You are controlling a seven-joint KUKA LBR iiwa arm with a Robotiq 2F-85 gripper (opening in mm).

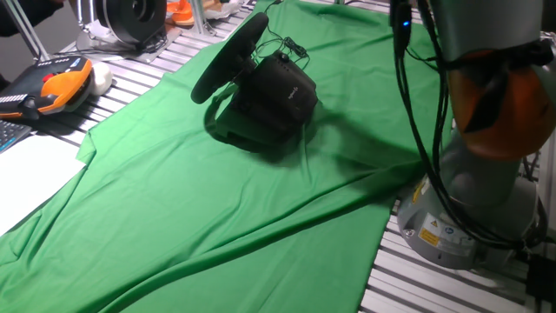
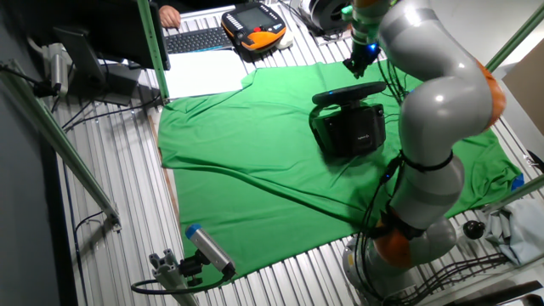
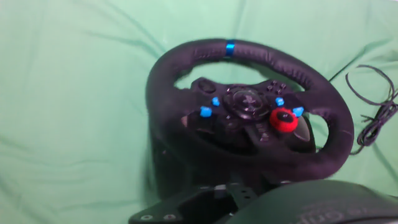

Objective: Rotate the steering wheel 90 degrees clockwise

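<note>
wheel: steering wheel [image 3: 249,115] on its black base [image 1: 276,96], middle of green cloth [image 1: 217,209] on bench
fingers: gripper [image 2: 360,59] above wheel, touching nothing; opening can't tell
step: reaching for rim
tip: grab rim near blue stripe [image 3: 230,48], turn about hub

The robot arm [image 2: 429,110] was built of smooth, rounded silver-grey segments with orange bands at the joints. Black cables [image 1: 417,104] ran alongside it. Its round grey base [image 1: 452,222] carried small yellow warning labels.
</note>
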